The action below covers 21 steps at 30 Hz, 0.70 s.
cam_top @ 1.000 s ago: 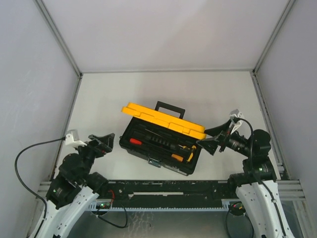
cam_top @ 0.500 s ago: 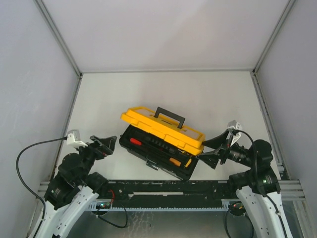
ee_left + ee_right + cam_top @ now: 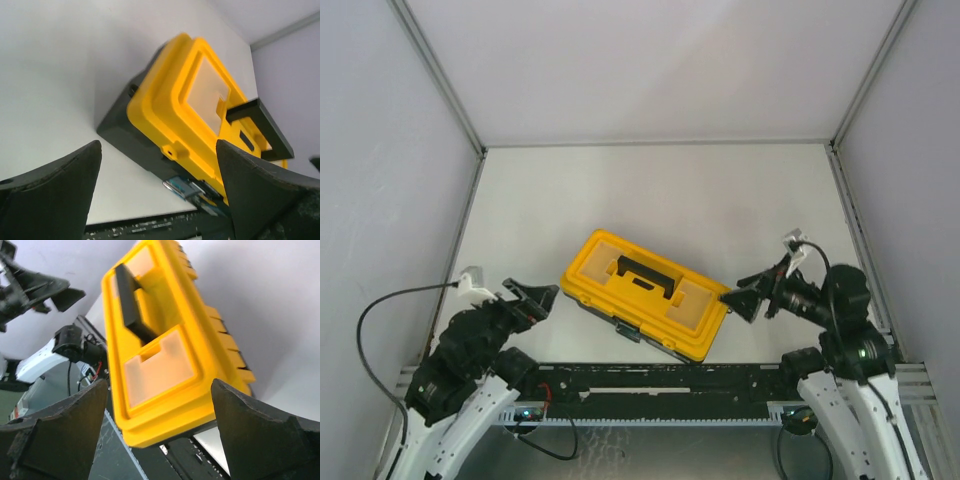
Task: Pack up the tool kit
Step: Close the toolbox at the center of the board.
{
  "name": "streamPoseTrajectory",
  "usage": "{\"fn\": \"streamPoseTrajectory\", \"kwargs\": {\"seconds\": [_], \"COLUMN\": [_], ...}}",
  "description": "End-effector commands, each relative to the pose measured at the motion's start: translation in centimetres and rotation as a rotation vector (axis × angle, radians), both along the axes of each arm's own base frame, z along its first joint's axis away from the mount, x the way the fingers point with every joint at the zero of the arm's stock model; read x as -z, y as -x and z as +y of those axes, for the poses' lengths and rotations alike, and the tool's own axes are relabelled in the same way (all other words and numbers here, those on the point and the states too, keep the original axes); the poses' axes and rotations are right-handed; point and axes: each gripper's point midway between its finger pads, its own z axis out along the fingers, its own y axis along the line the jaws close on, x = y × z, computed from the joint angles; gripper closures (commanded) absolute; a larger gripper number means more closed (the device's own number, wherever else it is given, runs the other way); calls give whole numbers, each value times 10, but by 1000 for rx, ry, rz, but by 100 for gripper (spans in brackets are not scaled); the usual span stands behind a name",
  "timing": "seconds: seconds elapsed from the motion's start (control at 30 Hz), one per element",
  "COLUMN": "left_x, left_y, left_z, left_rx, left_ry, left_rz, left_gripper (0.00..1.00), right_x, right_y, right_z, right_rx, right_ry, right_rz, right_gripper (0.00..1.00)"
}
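1. The left claw [image 3: 532,297] stands spread wide and holds nothing. It hangs just off the left end of the toolbox [image 3: 120,135], apart from it, with bare tabletop [image 3: 650,190] between them.
2. The right claw [image 3: 738,300] is also spread wide and empty. Its tips sit right at the right end of the yellow lid [image 3: 600,270]. From where I stand I cannot tell whether they touch it or are just beside it.
3. What has just changed is the lid. A moment ago it stood raised, with the right claw at its end, and it now lies flat on the black base. The black handle [image 3: 642,274] stands up on top.
4. The toolbox sits slantwise on the tabletop, near the front edge and between the two arms.
5. As for the contents, the orange and yellow handled tools that showed in the inner tray a second ago are now covered. Nothing inside the box can be seen, and I see no loose tool on the tabletop.
6. I judge the packing to be nearly done. The teal latch [image 3: 182,186] shows at the front edge under the lid, and I cannot tell whether it is snapped home. Fastening it looks like the remaining step, and the left claw is nearer to that side.
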Motion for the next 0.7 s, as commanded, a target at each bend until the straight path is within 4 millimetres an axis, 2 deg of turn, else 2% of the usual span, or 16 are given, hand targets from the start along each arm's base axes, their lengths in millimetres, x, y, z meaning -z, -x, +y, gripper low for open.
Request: {"fn": "streamPoseTrajectory", "kwargs": {"seconds": [0.0,0.07,0.13,0.2,0.3,0.4,0.53,0.67], "left_x": [15,20,17,4,17,29,12,-12], "left_y": [4,4,5,5,1,-12,-37,-65], "left_z": [-56,-77,-94,-111,-123,-129,-141,-159], "left_rx": [247,335,410,491,528,518,509,545], "left_ry": [65,124,203,285,303,255,258,150], "left_rz": [98,103,63,-17,11,29,-55,-107], "left_gripper": [0,0,0,0,1,5,13,15], "right_x": [13,32,42,46,58,72,85,93], "right_y": [-48,-67,-71,-69,-75,-80,-76,-68], "right_z": [-3,-6,9,28,41,46,49,45], "right_rx": [111,151,55,-42,-36,-5,24,94], "right_ry": [115,224,247,212,232,232,192,163], "right_rz": [118,163,185,219,241,279,329,360], "right_gripper": [17,17,17,18,18,20,23,24]}}
